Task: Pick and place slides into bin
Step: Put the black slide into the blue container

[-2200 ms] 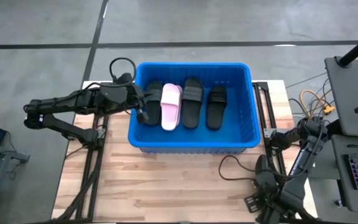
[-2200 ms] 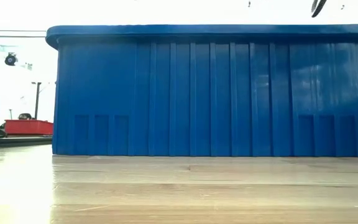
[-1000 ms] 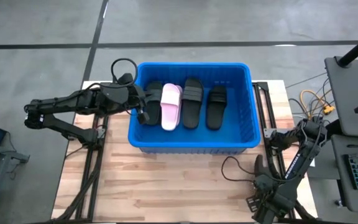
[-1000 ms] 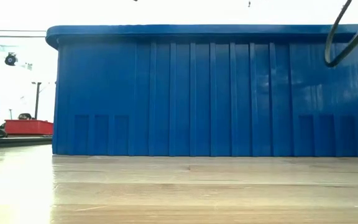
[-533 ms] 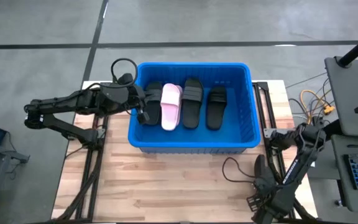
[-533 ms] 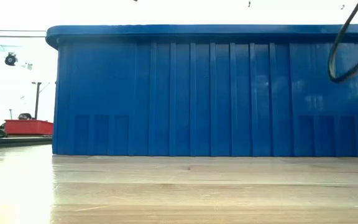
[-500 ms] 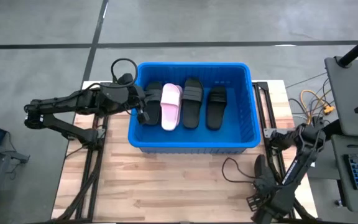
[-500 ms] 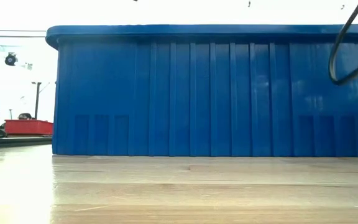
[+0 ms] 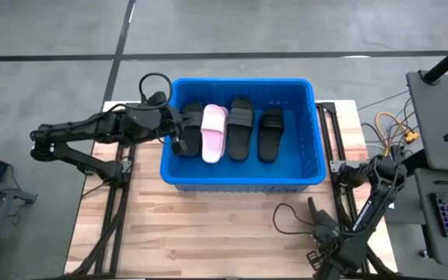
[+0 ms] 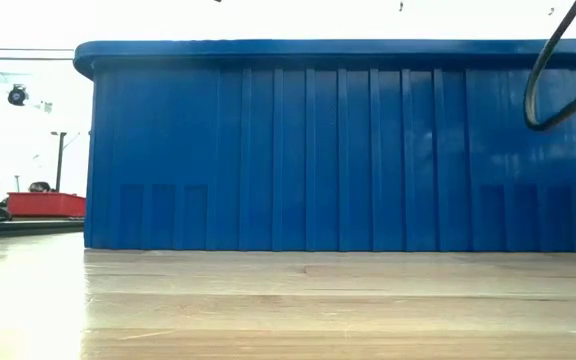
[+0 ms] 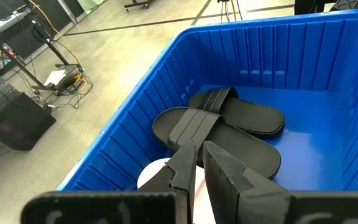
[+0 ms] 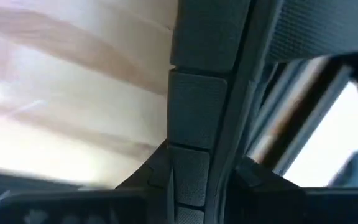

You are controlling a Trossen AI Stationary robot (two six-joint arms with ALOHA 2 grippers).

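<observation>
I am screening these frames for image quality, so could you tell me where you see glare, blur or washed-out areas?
Low view: the room behind the bin is blown out to white, the bin's wall stays clear. Right wrist view: the wooden table is smeared with blur, bright glare at one edge. Left wrist view: sharp and evenly lit on the black slides. High view: even light, no glare.

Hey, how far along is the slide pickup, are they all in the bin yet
Looks nearly finished. Done: four slides, three black slides and one pink slide, lie side by side in the blue bin. In hand: one more black slide; the left gripper is shut, empty, just inside the bin's left wall, and the right gripper, closed on that slide, is low at the table's near right corner. Left: no other slides show outside the bin.
</observation>
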